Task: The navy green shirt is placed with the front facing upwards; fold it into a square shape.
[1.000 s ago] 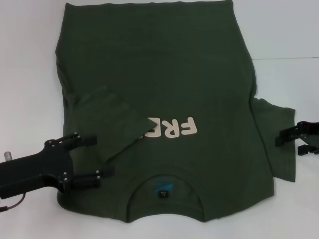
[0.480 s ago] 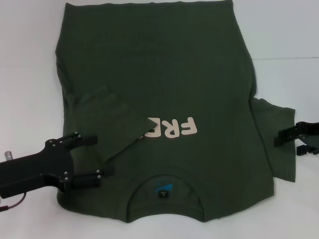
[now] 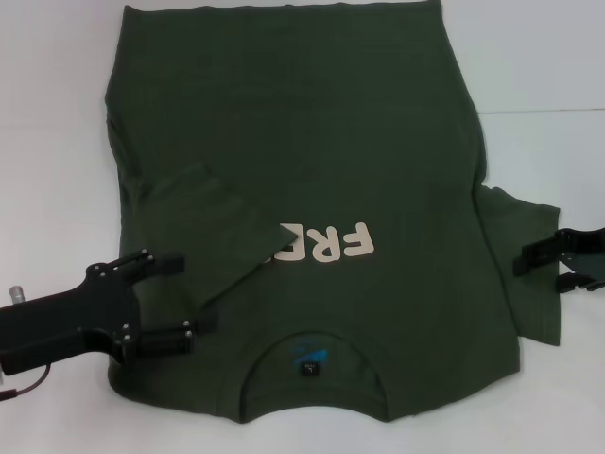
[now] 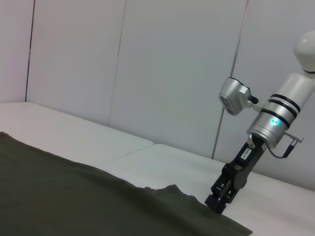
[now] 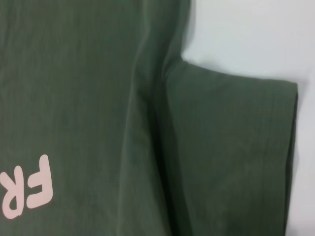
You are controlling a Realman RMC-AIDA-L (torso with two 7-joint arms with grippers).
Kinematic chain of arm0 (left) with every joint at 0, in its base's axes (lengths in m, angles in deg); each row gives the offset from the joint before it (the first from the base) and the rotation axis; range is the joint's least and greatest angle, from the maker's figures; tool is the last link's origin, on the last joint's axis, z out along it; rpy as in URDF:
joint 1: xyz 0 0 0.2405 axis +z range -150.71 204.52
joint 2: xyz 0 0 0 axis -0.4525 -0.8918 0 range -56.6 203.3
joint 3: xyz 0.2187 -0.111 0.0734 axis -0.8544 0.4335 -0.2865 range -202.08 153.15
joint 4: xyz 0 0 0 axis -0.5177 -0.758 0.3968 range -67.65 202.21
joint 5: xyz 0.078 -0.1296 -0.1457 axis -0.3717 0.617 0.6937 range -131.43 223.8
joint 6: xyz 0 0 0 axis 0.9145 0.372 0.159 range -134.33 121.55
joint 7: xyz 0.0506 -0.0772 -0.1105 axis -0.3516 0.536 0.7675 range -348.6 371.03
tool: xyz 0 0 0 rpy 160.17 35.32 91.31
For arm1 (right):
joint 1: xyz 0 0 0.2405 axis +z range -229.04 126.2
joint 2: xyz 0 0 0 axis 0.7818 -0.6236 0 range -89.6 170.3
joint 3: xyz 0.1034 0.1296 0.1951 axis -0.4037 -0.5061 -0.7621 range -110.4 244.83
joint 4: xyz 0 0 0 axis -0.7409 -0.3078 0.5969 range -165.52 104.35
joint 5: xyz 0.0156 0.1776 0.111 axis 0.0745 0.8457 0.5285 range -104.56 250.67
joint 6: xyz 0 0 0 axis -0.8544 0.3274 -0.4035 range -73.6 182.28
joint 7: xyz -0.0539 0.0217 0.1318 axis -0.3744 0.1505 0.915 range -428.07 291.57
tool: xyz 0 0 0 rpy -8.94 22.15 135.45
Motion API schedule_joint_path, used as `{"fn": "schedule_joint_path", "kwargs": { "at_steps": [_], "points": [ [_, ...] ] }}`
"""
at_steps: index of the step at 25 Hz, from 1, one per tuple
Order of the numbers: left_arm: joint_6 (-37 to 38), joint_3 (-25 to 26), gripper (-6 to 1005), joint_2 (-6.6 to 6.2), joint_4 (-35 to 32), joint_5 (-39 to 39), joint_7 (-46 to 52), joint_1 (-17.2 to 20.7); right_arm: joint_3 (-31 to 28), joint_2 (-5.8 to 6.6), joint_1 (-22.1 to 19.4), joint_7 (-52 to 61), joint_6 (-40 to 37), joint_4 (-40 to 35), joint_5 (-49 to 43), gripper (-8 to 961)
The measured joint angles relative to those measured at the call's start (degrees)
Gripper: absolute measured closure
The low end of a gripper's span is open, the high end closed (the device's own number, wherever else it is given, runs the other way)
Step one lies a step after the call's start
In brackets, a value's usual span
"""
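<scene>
At lower left you see the left gripper (image 3: 187, 298) spread wide over the shirt's folded-in sleeve. The navy green shirt (image 3: 312, 161) fills the frame's centre on the white table (image 3: 548, 57), print up. At right edge, the right gripper (image 3: 537, 268) sits parted at the flat sleeve's hem.

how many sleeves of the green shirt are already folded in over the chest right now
1. The sleeve on the robot's left lies folded over the navy green shirt, covering part of the print. The other sleeve is still spread out, by the right gripper.
</scene>
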Motion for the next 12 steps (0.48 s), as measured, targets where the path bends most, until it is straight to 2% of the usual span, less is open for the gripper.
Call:
{"fn": "schedule_joint_path", "kwargs": {
  "at_steps": [12],
  "points": [
    [-0.09, -0.01, 62, 0.03, 0.00, 0.00, 0.00, 0.00, 0.00, -0.26, 0.27, -0.05, 0.34, 0.69, -0.09, 180]
  ]
}}
